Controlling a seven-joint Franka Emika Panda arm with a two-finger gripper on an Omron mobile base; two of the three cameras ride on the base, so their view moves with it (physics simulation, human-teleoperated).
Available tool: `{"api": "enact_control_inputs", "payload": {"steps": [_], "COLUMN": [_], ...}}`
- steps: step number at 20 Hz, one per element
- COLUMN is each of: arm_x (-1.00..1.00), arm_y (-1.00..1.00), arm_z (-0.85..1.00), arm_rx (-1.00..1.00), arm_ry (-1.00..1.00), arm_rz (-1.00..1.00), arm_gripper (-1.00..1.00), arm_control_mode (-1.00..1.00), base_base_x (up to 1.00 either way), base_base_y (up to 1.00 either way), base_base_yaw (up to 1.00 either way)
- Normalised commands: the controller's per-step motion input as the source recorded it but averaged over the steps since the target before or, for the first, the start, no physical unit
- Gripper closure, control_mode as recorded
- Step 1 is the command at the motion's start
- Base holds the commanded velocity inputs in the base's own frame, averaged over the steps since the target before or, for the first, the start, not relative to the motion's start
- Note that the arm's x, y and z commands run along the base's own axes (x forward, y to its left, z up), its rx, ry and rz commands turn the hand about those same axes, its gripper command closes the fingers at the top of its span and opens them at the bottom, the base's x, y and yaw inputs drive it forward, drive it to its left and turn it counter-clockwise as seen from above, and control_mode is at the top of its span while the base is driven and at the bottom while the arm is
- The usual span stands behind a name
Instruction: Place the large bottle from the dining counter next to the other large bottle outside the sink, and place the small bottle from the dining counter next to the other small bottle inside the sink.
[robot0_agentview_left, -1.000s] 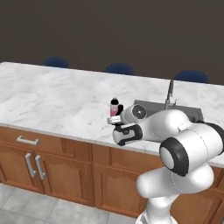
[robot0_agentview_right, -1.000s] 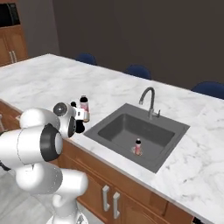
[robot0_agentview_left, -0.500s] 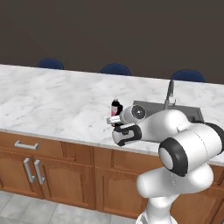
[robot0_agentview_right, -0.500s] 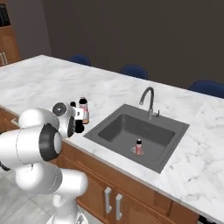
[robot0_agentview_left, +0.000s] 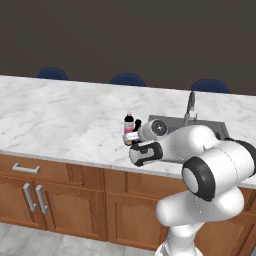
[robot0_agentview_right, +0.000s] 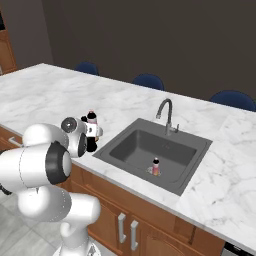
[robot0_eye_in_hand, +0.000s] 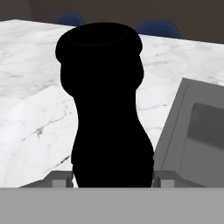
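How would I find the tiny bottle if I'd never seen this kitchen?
Find the sink in the long marble counter. The small bottle stands alone inside it, near the front wall. It is orange-red with a dark cap.

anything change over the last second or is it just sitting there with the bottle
The robot's base shifted a little. The gripper stays closed on the black bottle beside the pink bottle on the counter, left of the sink. The small bottle stands in the basin as before.

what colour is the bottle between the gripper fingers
Black all over. The bottle shows best in the hand view, standing between the gripper fingertips.
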Motion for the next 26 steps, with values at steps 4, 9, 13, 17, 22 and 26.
{"api": "enact_control_inputs", "payload": {"steps": [4, 9, 13, 17, 22, 26], "arm_x": [0.0, 0.0, 0.0, 0.0, 0.0, 0.0], "arm_y": [0.0, 0.0, 0.0, 0.0, 0.0, 0.0], "arm_z": [0.0, 0.0, 0.0, 0.0, 0.0, 0.0], "arm_rx": [0.0, 0.0, 0.0, 0.0, 0.0, 0.0], "arm_ry": [0.0, 0.0, 0.0, 0.0, 0.0, 0.0], "arm_rz": [0.0, 0.0, 0.0, 0.0, 0.0, 0.0], "arm_gripper": [1.0, 1.0, 1.0, 1.0, 1.0, 1.0], "arm_control_mode": [1.0, 1.0, 1.0, 1.0, 1.0, 1.0], "base_base_x": [0.0, 0.0, 0.0, 0.0, 0.0, 0.0], "base_base_y": [0.09, 0.09, 0.13, 0.23, 0.23, 0.2], "base_base_yaw": [0.0, 0.0, 0.0, 0.0, 0.01, 0.0]}}
